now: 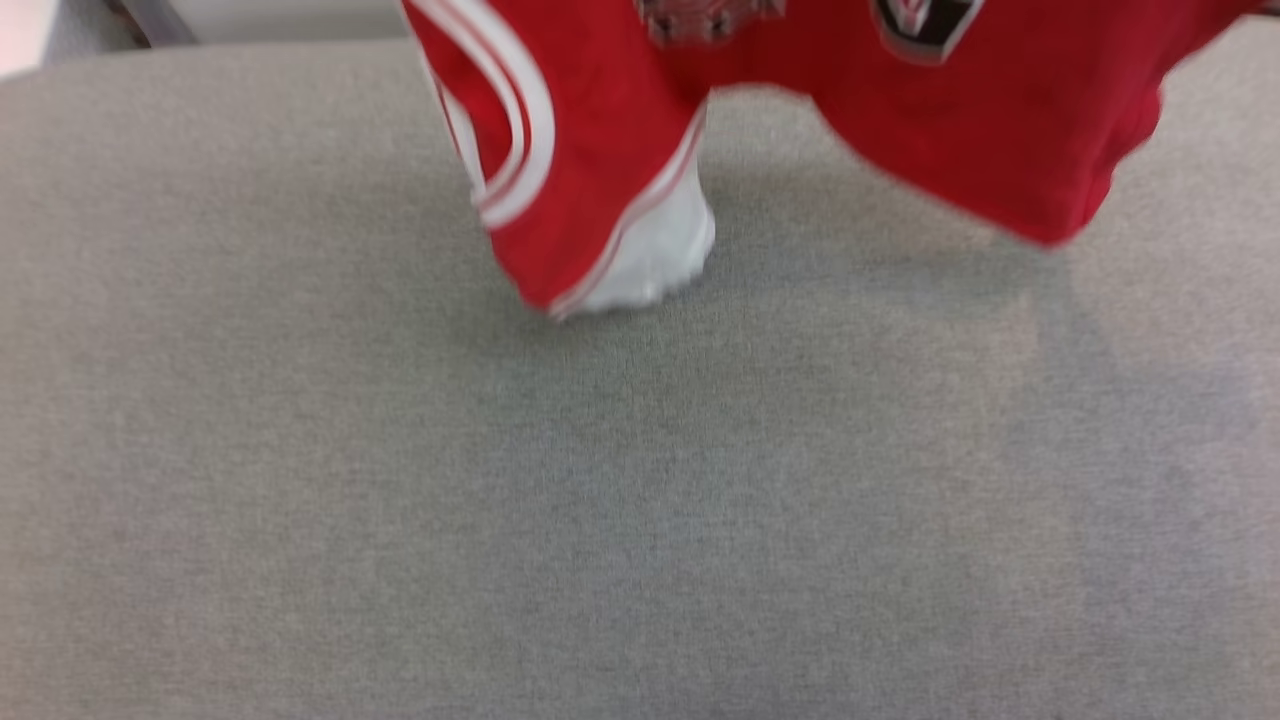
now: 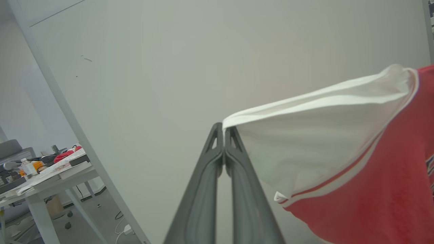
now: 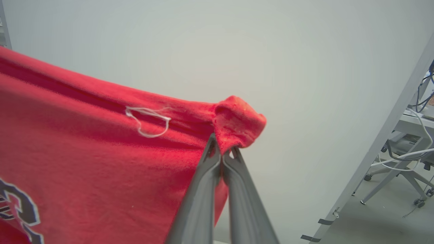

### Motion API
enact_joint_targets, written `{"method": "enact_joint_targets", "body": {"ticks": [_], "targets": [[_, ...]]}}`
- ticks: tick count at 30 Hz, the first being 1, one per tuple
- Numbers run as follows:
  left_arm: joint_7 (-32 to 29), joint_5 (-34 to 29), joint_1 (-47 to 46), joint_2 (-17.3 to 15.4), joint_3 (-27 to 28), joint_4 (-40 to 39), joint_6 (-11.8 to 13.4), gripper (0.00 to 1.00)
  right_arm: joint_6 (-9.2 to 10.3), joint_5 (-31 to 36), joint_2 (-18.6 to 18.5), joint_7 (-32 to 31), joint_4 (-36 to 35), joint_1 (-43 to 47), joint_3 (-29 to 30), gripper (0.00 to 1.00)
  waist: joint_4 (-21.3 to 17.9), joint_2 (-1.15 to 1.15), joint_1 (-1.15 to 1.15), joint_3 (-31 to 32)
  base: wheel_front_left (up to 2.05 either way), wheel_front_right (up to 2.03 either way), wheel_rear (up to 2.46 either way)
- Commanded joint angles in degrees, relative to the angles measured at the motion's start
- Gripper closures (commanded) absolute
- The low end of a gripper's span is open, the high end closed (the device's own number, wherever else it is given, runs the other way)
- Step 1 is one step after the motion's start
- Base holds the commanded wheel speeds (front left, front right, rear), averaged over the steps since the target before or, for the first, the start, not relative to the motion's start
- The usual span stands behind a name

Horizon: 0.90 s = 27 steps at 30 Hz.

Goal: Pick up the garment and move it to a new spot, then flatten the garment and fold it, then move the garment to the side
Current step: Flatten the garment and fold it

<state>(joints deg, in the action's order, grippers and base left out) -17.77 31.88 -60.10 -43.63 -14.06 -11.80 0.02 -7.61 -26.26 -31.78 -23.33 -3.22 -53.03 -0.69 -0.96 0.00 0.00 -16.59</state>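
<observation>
In the head view, the red jersey (image 1: 900, 130) hangs blurred from 11 to 1 o'clock above a grey cloth surface (image 1: 640, 500). Its white sleeve (image 1: 660, 250) droops lowest, near 12 o'clock; whether it touches the cloth cannot be told.

In the left wrist view, the left gripper (image 2: 223, 130) has its two dark fingers pressed together, pinching the end of the white sleeve. The sleeve and red body stretch away toward 3 and 4 o'clock against a pale wall (image 2: 169, 67). A cluttered white desk (image 2: 61, 173) stands at 8 o'clock.

In the right wrist view, the right gripper (image 3: 224, 150) is clamped on a bunched red corner of the jersey. The cloth spreads toward 9 o'clock, carrying a loose white thread (image 3: 149, 123), with black white-outlined lettering (image 3: 17, 203) at 8 o'clock. Wheeled furniture legs (image 3: 400, 176) show at 4 o'clock.
</observation>
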Motion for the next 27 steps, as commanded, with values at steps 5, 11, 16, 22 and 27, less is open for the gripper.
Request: {"method": "enact_joint_targets", "body": {"ticks": [5, 11, 16, 22, 27], "targets": [[1.9, -2.6, -17.4, 2.3, -1.8, 10.7, -3.5, 1.00, 0.12, 2.5, -1.7, 5.2, 9.2, -13.2, -3.7, 1.00, 0.5, 0.00, 0.00, -13.1, 0.00, 0.00, 0.00], [6.8, -7.5, -35.3, 6.7, -5.5, 26.8, -5.4, 1.00, 0.12, 6.5, 0.7, 11.8, 22.8, -28.0, -7.7, 1.00, 0.5, 0.00, 0.00, -18.4, 0.00, 0.00, 0.00], [14.0, -11.3, -45.3, 9.3, -7.6, 37.8, -6.0, 1.00, 0.12, 11.1, 4.5, 18.9, 33.8, -37.9, -8.1, 1.00, 0.5, 0.00, 0.00, -21.2, 0.00, 0.00, 0.00], [25.0, -13.9, -52.5, 12.1, -8.3, 48.7, -5.1, 1.00, 0.12, 16.9, 8.5, 27.8, 44.8, -45.5, -6.1, 1.00, 1.0, 0.00, 0.00, -23.6, 0.00, 0.00, 0.00], [32.3, -13.5, -51.2, 15.2, -9.1, 54.9, -6.0, 1.00, 0.12, 19.9, 11.0, 35.6, 53.1, -46.9, -7.8, 1.00, 2.1, 0.00, 0.00, -24.9, 0.00, 0.00, 0.00]]}}
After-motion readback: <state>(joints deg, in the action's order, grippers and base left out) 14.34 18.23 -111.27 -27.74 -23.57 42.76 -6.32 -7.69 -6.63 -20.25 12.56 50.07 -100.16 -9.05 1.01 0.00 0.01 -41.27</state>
